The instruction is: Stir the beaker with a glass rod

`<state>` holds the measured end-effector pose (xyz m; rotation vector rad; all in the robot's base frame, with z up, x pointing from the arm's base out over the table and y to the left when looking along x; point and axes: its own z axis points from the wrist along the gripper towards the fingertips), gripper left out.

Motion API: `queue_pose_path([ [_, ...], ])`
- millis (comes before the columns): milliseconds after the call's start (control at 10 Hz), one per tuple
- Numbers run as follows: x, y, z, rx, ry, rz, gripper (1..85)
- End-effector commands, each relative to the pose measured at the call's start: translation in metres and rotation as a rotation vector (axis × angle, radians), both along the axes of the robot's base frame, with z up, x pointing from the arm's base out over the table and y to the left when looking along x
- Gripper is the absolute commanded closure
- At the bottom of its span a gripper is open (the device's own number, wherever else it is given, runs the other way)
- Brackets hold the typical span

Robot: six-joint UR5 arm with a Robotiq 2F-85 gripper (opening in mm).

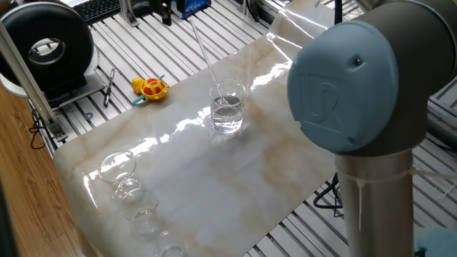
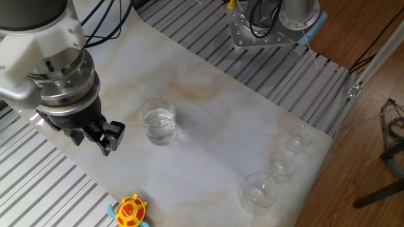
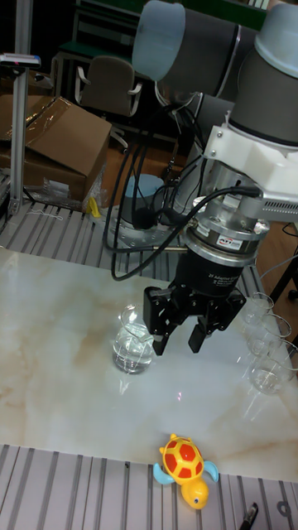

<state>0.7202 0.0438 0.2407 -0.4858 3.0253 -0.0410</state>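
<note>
Tall fixed view: hand [image 3: 195, 329] spread, apparently empty, beside beaker [image 3: 133, 349]; glass rod [image 1: 208, 60] inside needs grasping next.

Bright overhead light, white glare streaks on glossy table [image 1: 193, 178], soft shadows, sharp focus

Glossy marble-look tabletop [image 1: 214, 171], clear glass beaker [image 1: 228, 108]

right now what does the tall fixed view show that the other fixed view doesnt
Only the tall fixed view shows the gripper head-on with its fingers spread and nothing between them, plus a cardboard box and a chair behind the table. Both fixed views show the arm's base and the wooden floor. Both show the beaker with liquid, the toy turtle and the small glass vessels.
</note>
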Motion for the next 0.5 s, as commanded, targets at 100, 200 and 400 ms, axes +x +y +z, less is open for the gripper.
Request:
queue_pose_path([
  [100, -0.0036, 0.0046, 0.0005, 0.03, 0.013, -0.004, 32.7],
  [200, -0.0008, 0.0018, 0.0007, 0.02, 0.002, -0.007, 32.3],
  [400, -0.0029, -0.0026, -0.006, 0.018, 0.019, -0.019, 32.3],
])
